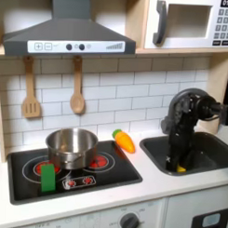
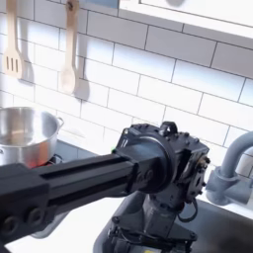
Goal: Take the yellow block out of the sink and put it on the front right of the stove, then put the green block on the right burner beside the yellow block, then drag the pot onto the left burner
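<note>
Fingers (image 1: 179,166) down in the sink (image 1: 212,153) at the yellow block (image 1: 182,168), grip unclear; second exterior view blocked by arm.

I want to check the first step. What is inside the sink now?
In the first exterior view the gripper reaches down into the sink, with the yellow block at its fingers. The arm covers the basin floor beneath it.

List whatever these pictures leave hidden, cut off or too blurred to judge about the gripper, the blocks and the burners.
- Gripper: in the first exterior view it reaches into the sink; too small to tell open or shut. In the second exterior view the arm's body hides it.
- Yellow block: only a yellow speck at the fingertips; grasp unclear.
- Right burner: the pot covers part.
- Left burner: the green block overlaps it.
</note>
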Robot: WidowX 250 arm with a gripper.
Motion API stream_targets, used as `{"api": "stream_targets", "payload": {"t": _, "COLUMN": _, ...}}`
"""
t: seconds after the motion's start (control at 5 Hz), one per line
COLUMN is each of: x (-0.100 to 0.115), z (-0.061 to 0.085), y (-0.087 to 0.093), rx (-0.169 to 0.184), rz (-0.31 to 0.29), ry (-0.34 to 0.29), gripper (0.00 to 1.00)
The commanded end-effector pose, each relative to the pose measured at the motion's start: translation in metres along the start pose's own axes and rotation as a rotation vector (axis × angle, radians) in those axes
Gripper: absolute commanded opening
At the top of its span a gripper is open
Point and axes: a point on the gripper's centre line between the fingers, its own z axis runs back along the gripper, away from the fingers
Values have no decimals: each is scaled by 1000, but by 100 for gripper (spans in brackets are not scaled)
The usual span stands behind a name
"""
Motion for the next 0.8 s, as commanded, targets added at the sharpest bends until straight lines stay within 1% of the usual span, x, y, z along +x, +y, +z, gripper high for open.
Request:
{"api": "stream_targets", "payload": {"t": 0.0, "x": 1, "z": -3, "y": 0, "rx": 4, "rz": 6, "ry": -13, "gripper": 100}}
{"api": "stream_targets", "payload": {"t": 0.2, "x": 4, "z": -2, "y": -1, "rx": 15, "rz": 15, "ry": -16, "gripper": 100}}
{"api": "stream_targets", "payload": {"t": 0.4, "x": 7, "z": 1, "y": -5, "rx": 0, "rz": -9, "ry": -31, "gripper": 2}}
{"api": "stream_targets", "payload": {"t": 0.6, "x": 11, "z": 2, "y": -8, "rx": -14, "rz": 5, "ry": -31, "gripper": 0}}
